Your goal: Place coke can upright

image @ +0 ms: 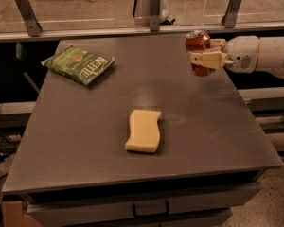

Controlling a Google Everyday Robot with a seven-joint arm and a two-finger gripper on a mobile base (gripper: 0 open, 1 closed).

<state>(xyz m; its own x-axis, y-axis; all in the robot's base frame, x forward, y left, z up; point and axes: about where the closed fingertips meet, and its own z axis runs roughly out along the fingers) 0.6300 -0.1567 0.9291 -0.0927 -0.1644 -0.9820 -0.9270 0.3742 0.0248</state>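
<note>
The coke can [198,42] is red with a silver top and stands upright in my gripper [202,53]. The gripper comes in from the right on a white arm [260,55]; its cream fingers [207,59] are shut on the can's sides. The can is held at the far right part of the grey table [85,141], close above its surface or just touching it; I cannot tell which.
A yellow sponge [144,130] lies near the table's middle front. A green chip bag [78,64] lies at the far left. A metal rail with posts [154,6] runs behind the table. The table's right edge is just below the arm.
</note>
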